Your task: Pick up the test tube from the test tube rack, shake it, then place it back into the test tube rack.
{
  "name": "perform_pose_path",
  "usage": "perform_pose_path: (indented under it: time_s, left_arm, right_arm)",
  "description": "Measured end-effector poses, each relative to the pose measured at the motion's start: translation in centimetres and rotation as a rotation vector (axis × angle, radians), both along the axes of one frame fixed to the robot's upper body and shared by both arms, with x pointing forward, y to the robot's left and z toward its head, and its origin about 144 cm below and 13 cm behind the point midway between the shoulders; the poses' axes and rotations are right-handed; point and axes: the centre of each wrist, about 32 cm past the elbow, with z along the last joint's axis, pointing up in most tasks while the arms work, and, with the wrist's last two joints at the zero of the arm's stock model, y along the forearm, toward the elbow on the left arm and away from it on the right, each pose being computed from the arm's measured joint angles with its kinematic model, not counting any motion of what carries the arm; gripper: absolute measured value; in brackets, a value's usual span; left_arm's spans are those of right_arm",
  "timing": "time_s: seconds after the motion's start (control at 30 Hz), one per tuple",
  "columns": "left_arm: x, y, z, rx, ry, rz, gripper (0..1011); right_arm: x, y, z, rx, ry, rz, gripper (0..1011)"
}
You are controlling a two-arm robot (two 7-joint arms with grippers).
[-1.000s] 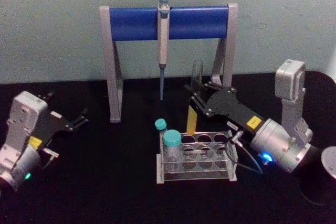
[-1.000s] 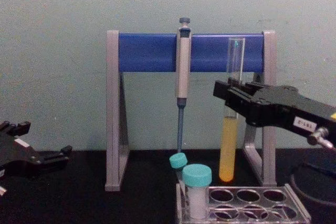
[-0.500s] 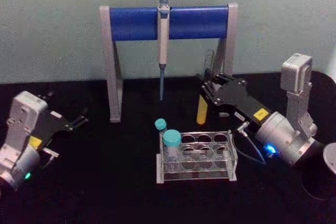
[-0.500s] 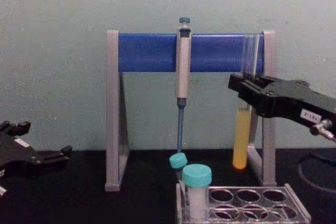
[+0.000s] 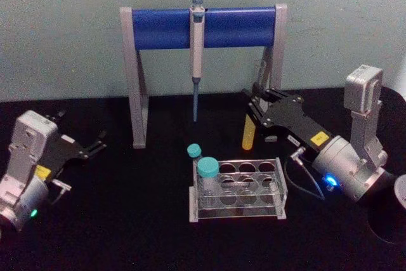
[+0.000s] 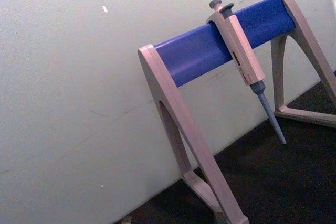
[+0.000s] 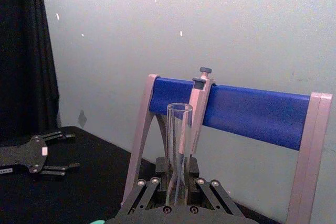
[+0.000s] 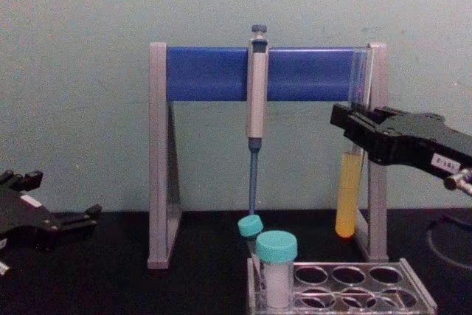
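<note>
The test tube (image 5: 248, 135), clear glass with yellow-orange liquid in its lower part, hangs upright in the air behind the right half of the test tube rack (image 5: 238, 212). My right gripper (image 5: 258, 111) is shut on its middle. From the chest, the tube (image 8: 347, 195) sits just in front of the stand's right leg, well above the rack (image 8: 361, 286), held by the right gripper (image 8: 352, 127). The right wrist view shows the tube's open top (image 7: 179, 145) rising between the fingers (image 7: 147, 195). My left gripper (image 5: 95, 146) rests open at the far left, apart from everything.
A grey-and-blue pipette stand (image 5: 202, 27) with a hanging pipette (image 5: 196, 55) stands at the back, close behind the tube. Two teal-capped vials (image 5: 207, 168) occupy the rack's left end. A dark round object (image 5: 388, 220) lies at the right edge.
My right gripper has carried the test tube to the right and farther back, from above the rack to in front of the stand's right leg. The left arm has not moved.
</note>
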Motion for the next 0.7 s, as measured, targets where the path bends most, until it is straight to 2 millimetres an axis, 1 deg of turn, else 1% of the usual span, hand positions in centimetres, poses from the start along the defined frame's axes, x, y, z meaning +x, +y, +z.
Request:
perform_pose_path:
  time_s: [0.43,0.7]
  left_arm:
    - [0.0,0.0,0.0,0.0,0.0,0.0,1010]
    - [0.0,0.0,0.0,0.0,0.0,0.0,1010]
  right_arm:
    - [-0.26,-0.08,-0.04,-0.001,0.001,0.01,229]
    - [-1.01,-0.58,0.22,0.006,-0.017,0.049,229]
